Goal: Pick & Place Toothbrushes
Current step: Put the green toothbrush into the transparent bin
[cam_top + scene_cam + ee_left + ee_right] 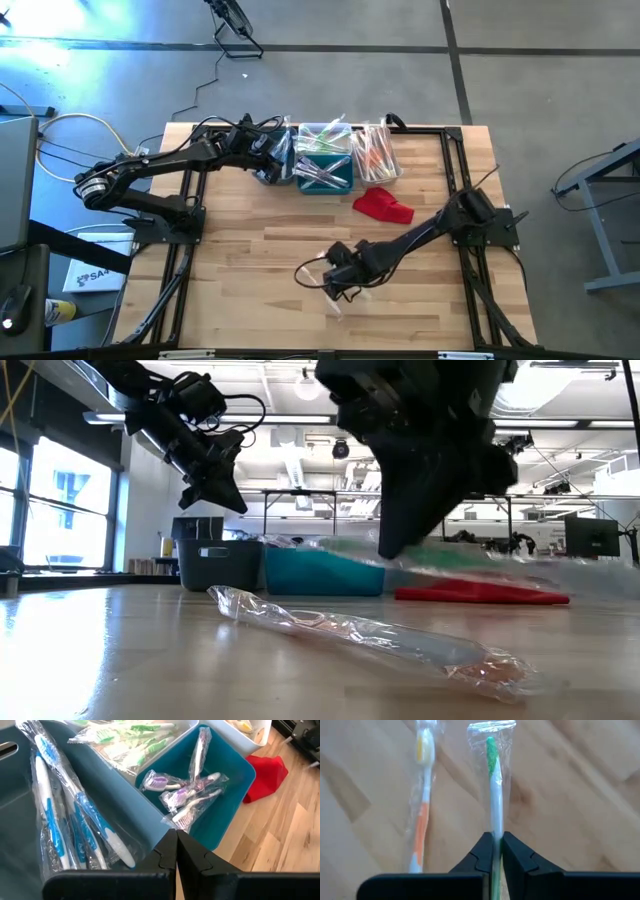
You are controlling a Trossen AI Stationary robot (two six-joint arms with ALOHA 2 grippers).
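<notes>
My right gripper (496, 839) is shut on a green-and-white toothbrush (491, 780) in a clear wrapper, over the near middle of the table (338, 282). Beside it an orange toothbrush (421, 805) in its wrapper lies flat on the wood (370, 635). At the far edge, my left gripper (176, 847) hangs shut and empty over the grey bin (20, 830), which holds blue toothbrushes (52, 820). The teal bin (235, 785) holds purple ones, and the white bin (150, 740) green ones. My right gripper pinches the wrapped toothbrush between its two fingers on the white handle (495, 826). The fingers come steeply from above. The toothbrush runs on past the fingertips, its green head end (491, 752) farthest from them. In the low view it is a blurred green streak (450, 555) below the gripper.
The bins stand in a row at the table's far edge (325, 160), with a further white bin of orange toothbrushes (378, 152) at the right. A crumpled red cloth (383, 205) lies just in front of them. Bare wood spreads to the left and right of my right gripper.
</notes>
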